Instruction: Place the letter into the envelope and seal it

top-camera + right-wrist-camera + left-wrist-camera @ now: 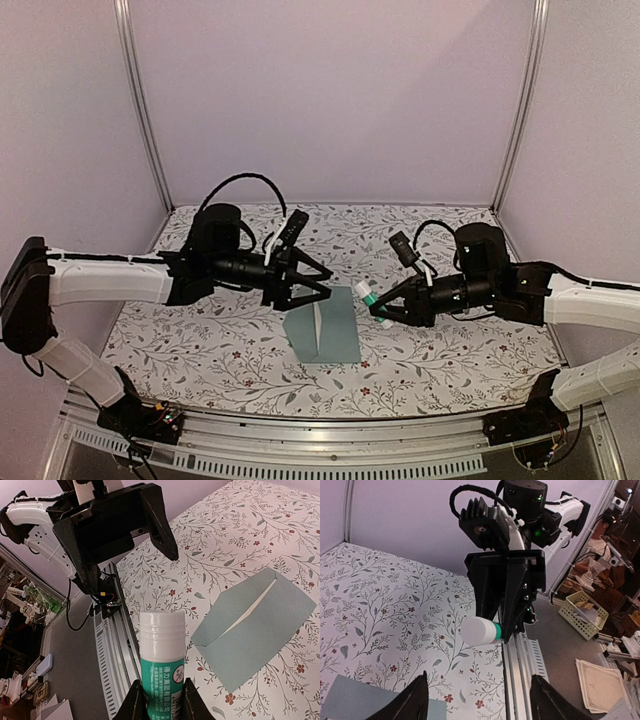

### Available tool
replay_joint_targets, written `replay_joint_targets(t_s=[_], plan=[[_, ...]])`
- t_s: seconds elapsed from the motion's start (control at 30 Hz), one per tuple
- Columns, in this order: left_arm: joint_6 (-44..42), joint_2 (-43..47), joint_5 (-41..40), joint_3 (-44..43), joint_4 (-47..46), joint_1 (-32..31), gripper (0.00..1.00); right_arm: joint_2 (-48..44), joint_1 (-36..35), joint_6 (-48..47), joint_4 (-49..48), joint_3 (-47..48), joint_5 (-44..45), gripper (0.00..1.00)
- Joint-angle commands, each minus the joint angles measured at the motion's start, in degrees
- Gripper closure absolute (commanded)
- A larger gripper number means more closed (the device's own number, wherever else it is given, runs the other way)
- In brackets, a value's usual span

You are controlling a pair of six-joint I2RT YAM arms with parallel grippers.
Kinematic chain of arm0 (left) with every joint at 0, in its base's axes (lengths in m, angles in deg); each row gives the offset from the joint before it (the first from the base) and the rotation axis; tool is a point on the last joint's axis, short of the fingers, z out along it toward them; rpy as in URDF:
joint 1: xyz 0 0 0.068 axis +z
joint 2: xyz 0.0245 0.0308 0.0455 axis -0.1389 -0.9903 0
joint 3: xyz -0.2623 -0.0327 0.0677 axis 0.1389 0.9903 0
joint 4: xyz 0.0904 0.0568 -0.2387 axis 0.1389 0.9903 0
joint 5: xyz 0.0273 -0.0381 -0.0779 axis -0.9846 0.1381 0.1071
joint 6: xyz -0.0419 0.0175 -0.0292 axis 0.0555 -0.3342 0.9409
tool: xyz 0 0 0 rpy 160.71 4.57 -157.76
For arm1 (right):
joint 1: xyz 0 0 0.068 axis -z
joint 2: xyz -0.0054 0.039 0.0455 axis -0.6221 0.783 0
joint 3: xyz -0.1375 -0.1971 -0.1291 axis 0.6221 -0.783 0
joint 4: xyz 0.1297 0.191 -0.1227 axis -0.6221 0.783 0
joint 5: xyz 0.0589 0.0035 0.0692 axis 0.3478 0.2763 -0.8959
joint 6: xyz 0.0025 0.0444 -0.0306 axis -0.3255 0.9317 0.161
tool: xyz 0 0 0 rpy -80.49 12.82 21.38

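Right gripper [161, 694] is clamped on the lower body of the glue stick [161, 645], both fingers pressed to its green label, the white capped end sticking out past the fingertips. I'm holding it low on purpose, I'd say: that leaves the cap [161, 625] free for the other hand. Left gripper [318, 282] is released, jaws spread wide with nothing between them. It faces the right gripper head-on, and the cap end points into that gap but is clearly short of it, no contact. This reads as a cap-pull setup: one arm anchors the tube, the other comes in to pinch the cap. The envelope [252, 630] lies flat on the table [200, 340], below and between the two grippers, touched by neither. Its flap is open, spread out flat; a thin whitish slit shows along the flap edge. I see no letter anywhere as a loose sheet, so I judge it's inside the envelope, but I can't tell whether that slit is its back or the lining. Sealing is what's left. Risk: an off-axis pinch could twist the tube in the right grip.
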Motion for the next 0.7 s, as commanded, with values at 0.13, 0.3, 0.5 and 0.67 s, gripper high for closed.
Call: replay_joint_targets(t_s=[0.13,0.3,0.5,0.67], plan=[[16.2,-5.4,2.7,-5.4,-6.1,-3.0,0.38,1.2,-1.1,-3.2,-1.0,3.2,-2.8,0.87],[18.1,-9.1,1.0,-8.9,-3.4,-3.5,0.43,1.4,-1.8,-3.9,-1.0,3.7,-2.8,0.87],[18.2,-11.2,2.0,-11.5,-3.3,-5.6,0.56,2.1,-1.8,-4.3,0.1,4.5,-1.8,0.87],[17.6,-11.1,1.3,-11.9,-1.7,-6.4,0.74,2.5,-1.9,-4.5,0.8,5.0,-1.2,0.87]])
